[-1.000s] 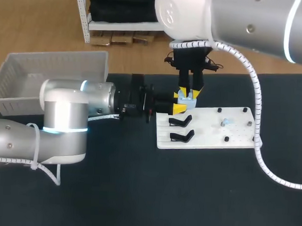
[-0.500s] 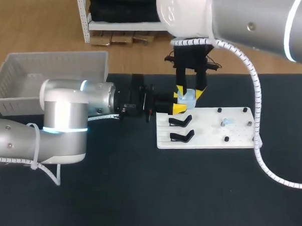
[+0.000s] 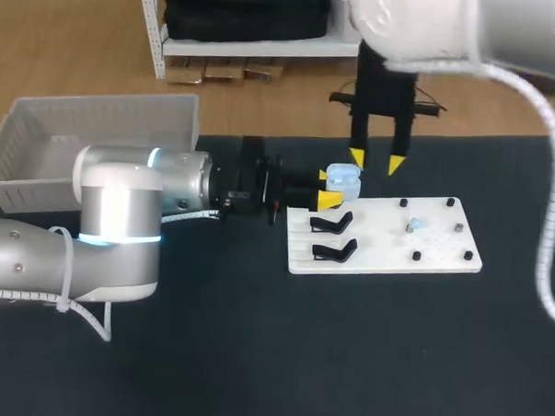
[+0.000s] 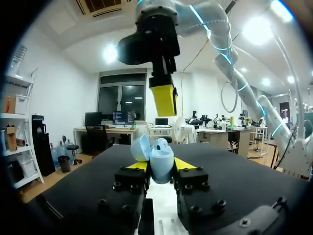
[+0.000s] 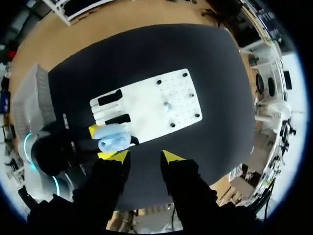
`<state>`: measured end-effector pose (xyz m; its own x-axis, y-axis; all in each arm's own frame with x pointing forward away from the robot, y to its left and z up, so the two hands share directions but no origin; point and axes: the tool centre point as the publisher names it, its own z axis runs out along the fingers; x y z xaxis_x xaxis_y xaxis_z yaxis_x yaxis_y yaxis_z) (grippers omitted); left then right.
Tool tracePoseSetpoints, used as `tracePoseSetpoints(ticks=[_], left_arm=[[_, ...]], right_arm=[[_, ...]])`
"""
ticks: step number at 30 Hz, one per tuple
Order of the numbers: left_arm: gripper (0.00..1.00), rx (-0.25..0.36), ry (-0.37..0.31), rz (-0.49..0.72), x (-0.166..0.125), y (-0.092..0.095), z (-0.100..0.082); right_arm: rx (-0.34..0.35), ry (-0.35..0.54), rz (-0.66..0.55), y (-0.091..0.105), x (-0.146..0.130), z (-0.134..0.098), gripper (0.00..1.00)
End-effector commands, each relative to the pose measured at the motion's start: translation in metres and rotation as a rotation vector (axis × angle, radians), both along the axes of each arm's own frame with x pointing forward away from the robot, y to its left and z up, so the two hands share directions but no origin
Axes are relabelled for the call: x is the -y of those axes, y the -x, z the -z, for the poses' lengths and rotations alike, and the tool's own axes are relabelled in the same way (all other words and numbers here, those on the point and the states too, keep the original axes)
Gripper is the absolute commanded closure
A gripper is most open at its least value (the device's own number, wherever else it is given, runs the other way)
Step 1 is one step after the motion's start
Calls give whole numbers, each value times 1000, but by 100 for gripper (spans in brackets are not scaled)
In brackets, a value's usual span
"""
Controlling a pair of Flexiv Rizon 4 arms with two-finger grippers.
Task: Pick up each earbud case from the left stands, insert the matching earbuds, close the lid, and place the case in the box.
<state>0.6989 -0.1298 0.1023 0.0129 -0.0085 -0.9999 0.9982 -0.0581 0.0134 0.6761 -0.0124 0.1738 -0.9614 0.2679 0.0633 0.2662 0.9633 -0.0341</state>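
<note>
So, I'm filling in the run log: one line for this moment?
left gripper: shut on case | case: lid open | right gripper: open, empty, above case

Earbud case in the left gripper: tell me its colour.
The earbud case is light blue; left wrist view shows it best.

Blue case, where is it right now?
In the head view, the blue case is held in the left gripper, by the far left corner of the white board.
</note>
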Motion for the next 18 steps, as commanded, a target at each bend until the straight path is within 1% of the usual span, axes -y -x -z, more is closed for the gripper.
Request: tracePoseSetpoints(ticks=[1,2,3,8,12,14,18], left_arm=[[100,3,3,-3,0,0,1],[100,3,3,-3,0,0,1],[100,3,3,-3,0,0,1],[100,3,3,-3,0,0,1],[100,3,3,-3,0,0,1],[100,3,3,-3,0,0,1],[100,3,3,-3,0,0,1]], right_arm=[[243,-172,-54,29,40,4,64],[267,-174,-65,30,44,5,63],[274,-178,-77,30,47,6,60],[322,-218,-122,26,62,12,56],[306,-225,-132,17,65,23,50],[303,-222,-134,13,63,31,51],[274,-225,-112,8,58,47,53]])
